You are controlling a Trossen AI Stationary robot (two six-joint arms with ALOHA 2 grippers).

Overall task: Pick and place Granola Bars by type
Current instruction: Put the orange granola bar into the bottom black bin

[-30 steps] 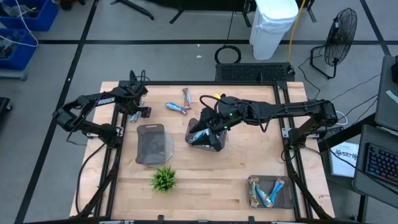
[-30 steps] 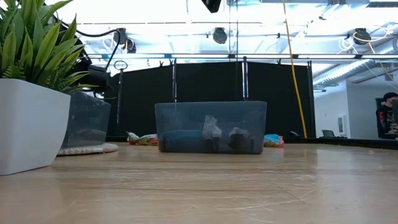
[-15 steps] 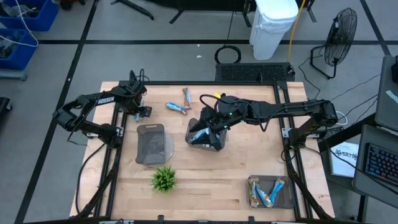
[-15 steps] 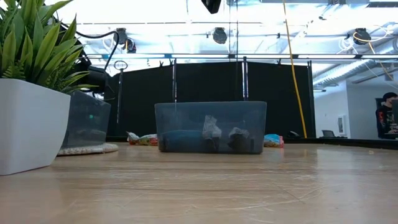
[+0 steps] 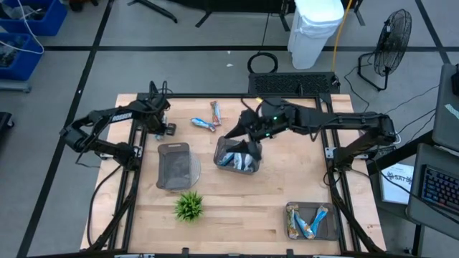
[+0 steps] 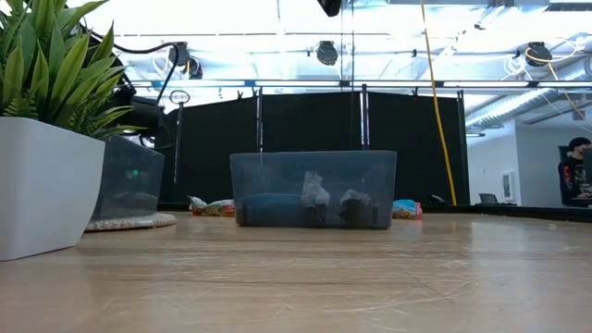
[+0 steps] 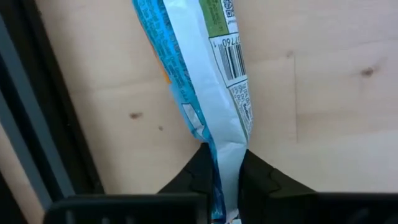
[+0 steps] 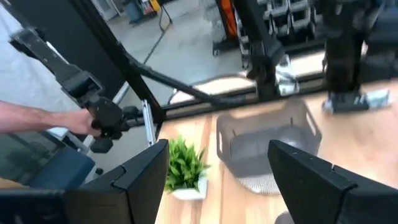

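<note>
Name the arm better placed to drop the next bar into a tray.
Left. Its gripper is already shut on a blue bar at the table's far-left side, while the right gripper is open and empty above the middle tray.

Bright overhead glare, blurred right wrist view

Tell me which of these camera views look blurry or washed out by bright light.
Low view: the ceiling windows behind are blown out white, and the plant pot close to the lens is soft. Right wrist view: blurred in part, the plant and grey tray still plain. Left wrist view: sharp enough to show the barcode on the blue bar. High view: evenly lit, no glare.
</note>
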